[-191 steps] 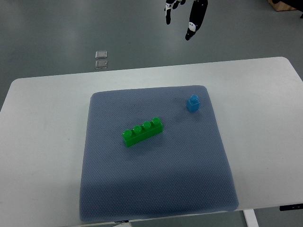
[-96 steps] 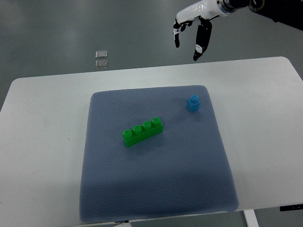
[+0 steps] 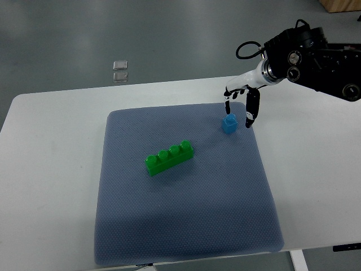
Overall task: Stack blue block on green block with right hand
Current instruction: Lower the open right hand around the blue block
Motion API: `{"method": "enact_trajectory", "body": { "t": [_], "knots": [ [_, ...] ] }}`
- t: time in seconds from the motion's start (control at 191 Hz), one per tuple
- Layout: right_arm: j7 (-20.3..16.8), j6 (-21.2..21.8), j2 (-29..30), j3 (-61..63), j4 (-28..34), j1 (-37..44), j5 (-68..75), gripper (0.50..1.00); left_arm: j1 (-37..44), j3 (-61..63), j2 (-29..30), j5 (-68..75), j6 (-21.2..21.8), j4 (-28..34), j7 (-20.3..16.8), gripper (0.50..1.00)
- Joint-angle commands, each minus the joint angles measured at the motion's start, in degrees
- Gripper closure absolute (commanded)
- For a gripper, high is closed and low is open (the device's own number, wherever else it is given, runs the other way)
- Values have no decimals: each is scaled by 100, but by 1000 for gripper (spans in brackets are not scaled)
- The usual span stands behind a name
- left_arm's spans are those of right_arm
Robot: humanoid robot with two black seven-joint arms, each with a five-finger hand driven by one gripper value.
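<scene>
Right hand [image 3: 239, 107] open, fingers spread and pointing down, straddling the blue block [image 3: 229, 123] without a clear grip on it; one dark fingertip hangs just right of the block, the lighter fingers sit at its far side, contact too small to tell. Going near to far: near edge of the white desk [image 3: 51, 186] carries the grey-blue mat [image 3: 186, 220], whose near half shows nothing on it. Mid-mat, left of centre, lies the green block [image 3: 170, 156], a four-stud brick set at a slant, its right end a bit farther back than its left. Farther and to the right, near the mat's far-right corner, stands the blue block, single stud up, upright, well apart from the green one. Above it the hand, forearm running off to the right into the black arm housing [image 3: 316, 56]. Beyond the desk, two small clear squares [image 3: 120, 70] on the grey floor. Left arm not seen. Step looks like reach-to-grasp, pick not yet made. Next move likely calls for lowering slightly, closing fingers on the block's two sides, lifting, then carrying it near-left and seating it on the green studs; slanted brick means alignment needs care.
</scene>
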Motion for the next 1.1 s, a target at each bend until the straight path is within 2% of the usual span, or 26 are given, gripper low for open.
{"method": "enact_trajectory", "body": {
  "t": [0.0, 0.225, 0.586, 0.884, 1.093],
  "knots": [
    [0, -388, 108, -2, -141, -159, -36, 566, 0, 0, 0, 0, 0, 3, 0, 500],
    [0, -906, 363, -2, -378, -414, -159, 570, 35, 0, 0, 0, 0, 3, 0, 500],
    [0, -1337, 723, -20, -879, -634, -238, 572, 35, 0, 0, 0, 0, -6, 9, 500],
    [9, -1478, 820, -46, -1020, -792, -238, 599, 44, 0, 0, 0, -9, -6, 0, 500],
    [9, -1486, 820, -46, -1020, -818, -247, 638, 44, 0, 0, 0, -9, -6, 0, 500]
  ]
}}
